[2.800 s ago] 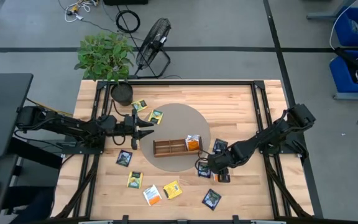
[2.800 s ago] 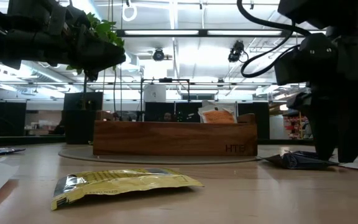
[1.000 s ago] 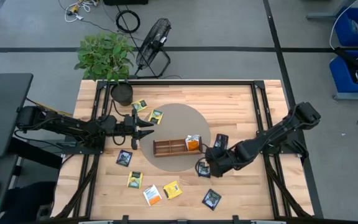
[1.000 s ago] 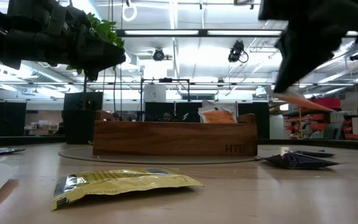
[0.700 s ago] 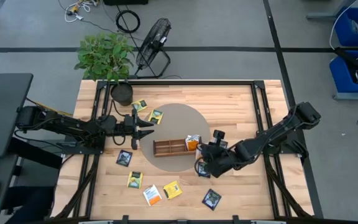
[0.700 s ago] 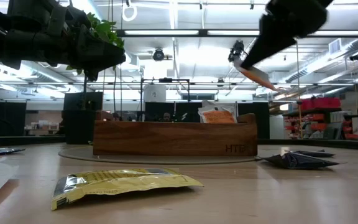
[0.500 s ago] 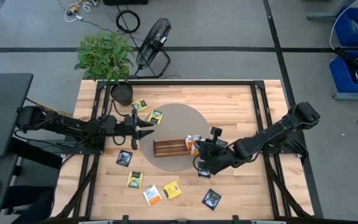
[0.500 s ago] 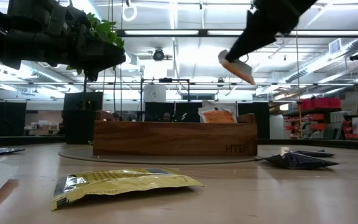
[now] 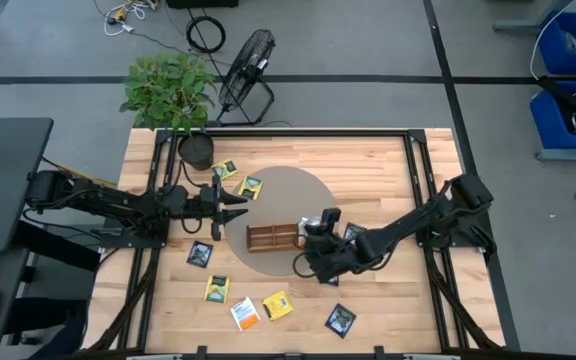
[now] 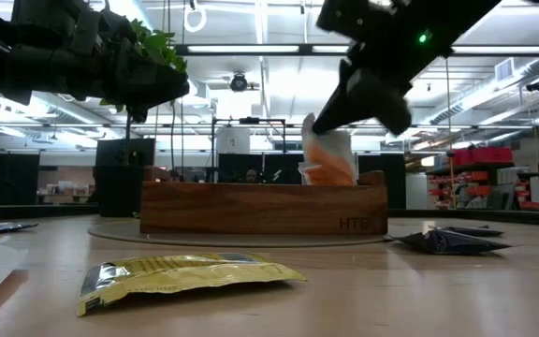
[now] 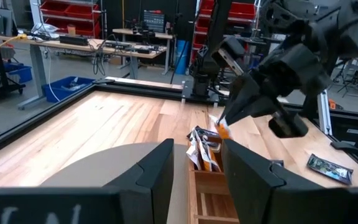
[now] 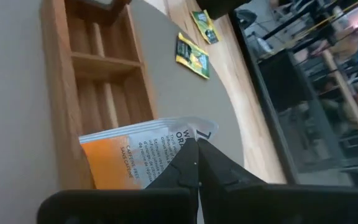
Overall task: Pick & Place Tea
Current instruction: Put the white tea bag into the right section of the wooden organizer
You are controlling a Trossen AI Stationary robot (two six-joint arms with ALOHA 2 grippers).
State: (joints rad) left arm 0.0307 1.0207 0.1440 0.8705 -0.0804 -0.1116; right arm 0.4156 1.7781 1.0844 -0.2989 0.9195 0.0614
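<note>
- One white-and-orange sachet [image 12: 135, 158] is pinched in the fully closed right claw [image 12: 196, 163], hanging upright over the right-hand end of the wooden tray [image 9: 273, 237], where another sachet already stands.
- We judge the placing step is in hand: next we need to lower the sachet into that end compartment beside the standing one, then let go.
- Spread on the counter [image 9: 388, 170] around the tray lie the remaining sachets: yellow [image 10: 181, 274], black [image 9: 340, 319] and others.
- Our left claw [image 9: 236, 203] waits partly open and empty near the round mat's edge.
- Compared with a moment ago, the right claw has swung in from the counter's right side towards the tray.
</note>
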